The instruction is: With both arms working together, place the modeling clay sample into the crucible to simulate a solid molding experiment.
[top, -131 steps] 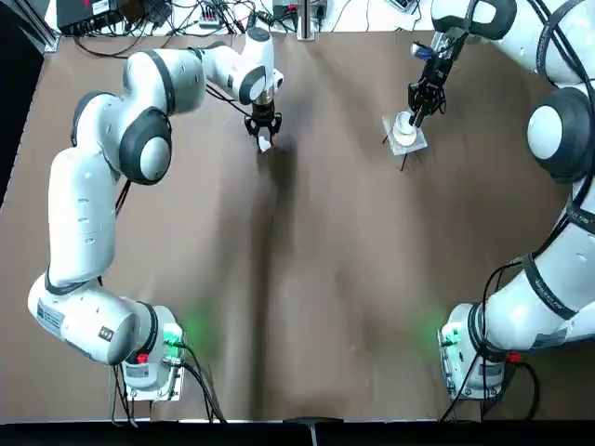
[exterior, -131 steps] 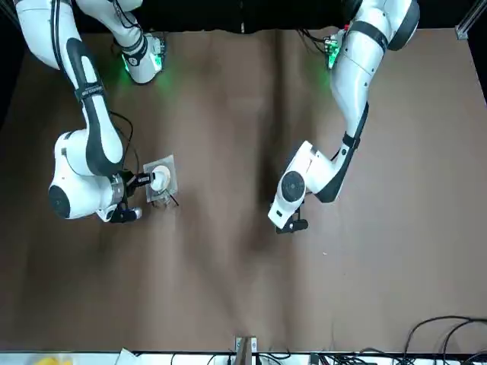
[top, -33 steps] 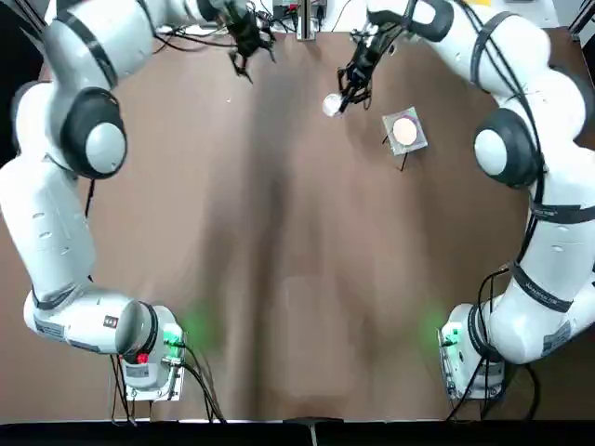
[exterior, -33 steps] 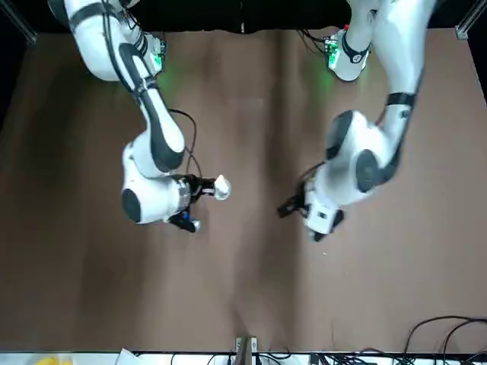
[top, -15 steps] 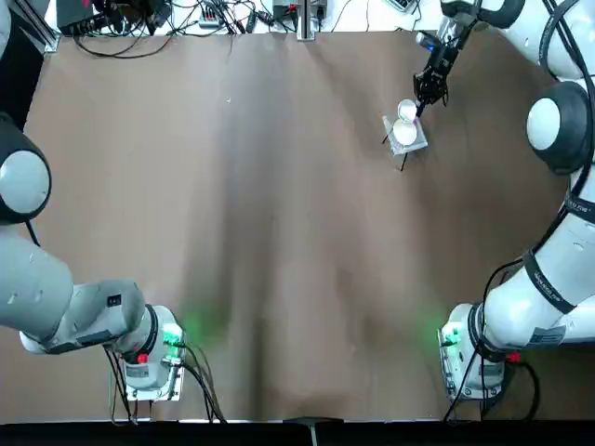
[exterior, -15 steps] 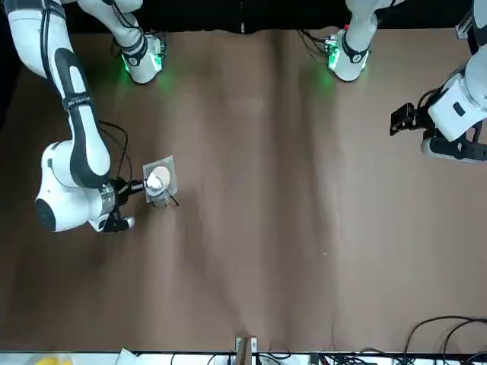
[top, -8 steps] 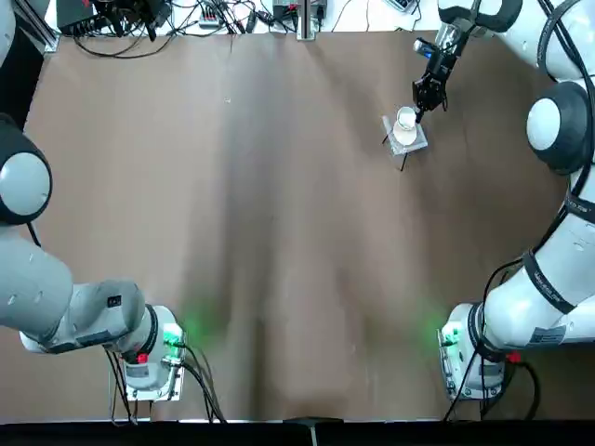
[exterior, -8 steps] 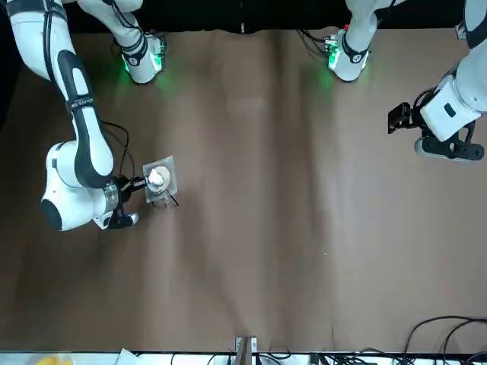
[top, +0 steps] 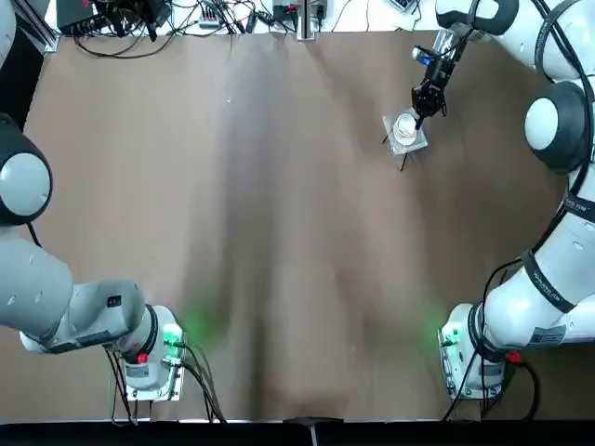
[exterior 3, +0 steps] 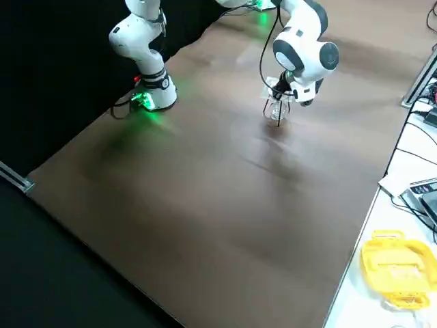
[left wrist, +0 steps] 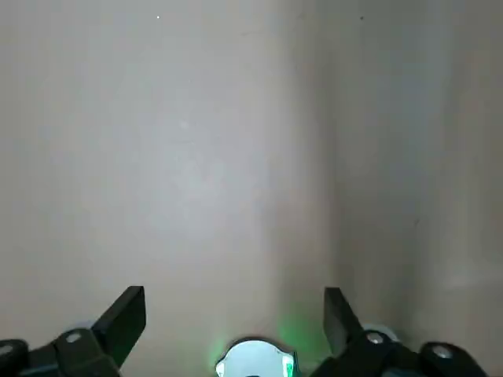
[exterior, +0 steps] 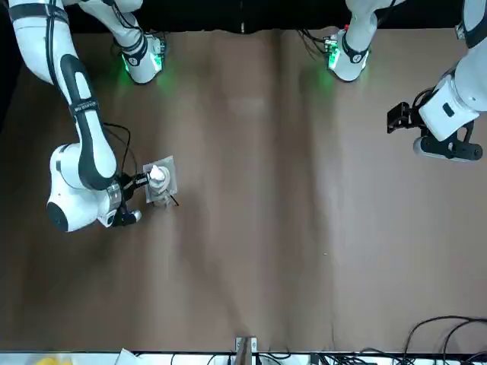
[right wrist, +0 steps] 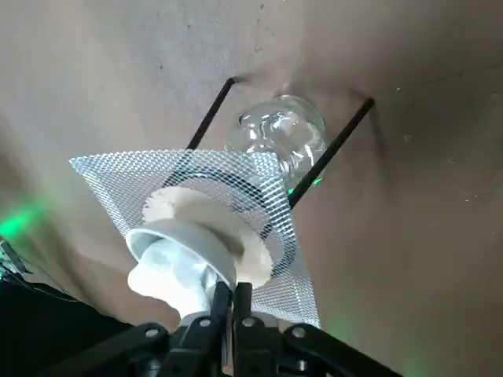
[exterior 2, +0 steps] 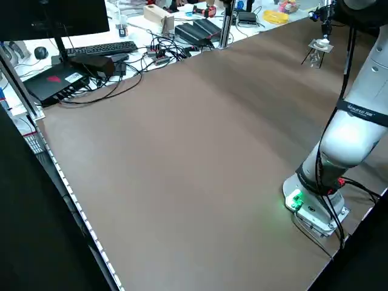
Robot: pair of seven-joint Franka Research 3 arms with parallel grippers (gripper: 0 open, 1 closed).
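The crucible (top: 405, 123), a small white cup, sits on a beige disc on top of the grey mesh stand (top: 415, 142) at the far right of the table. My right gripper (top: 420, 107) is shut on the cup's rim; in the right wrist view its fingers (right wrist: 221, 301) pinch the wall of the crucible (right wrist: 192, 251). Inside the cup lies a whitish lump, the modeling clay sample (right wrist: 157, 275). My left gripper (exterior: 397, 119) hangs high at the table's left side, open and holding nothing, as the left wrist view (left wrist: 232, 297) shows.
A clear glass bulb (right wrist: 275, 137) stands under the mesh between the stand's thin black legs. Both arm bases (top: 149, 358) (top: 469, 358) glow green at the near corners. Cables, a keyboard (exterior 2: 100, 48) and boxes lie beyond the far edge.
My right gripper has carried the crucible from the stand's far edge onto its beige disc. The left gripper has risen high at the left side.
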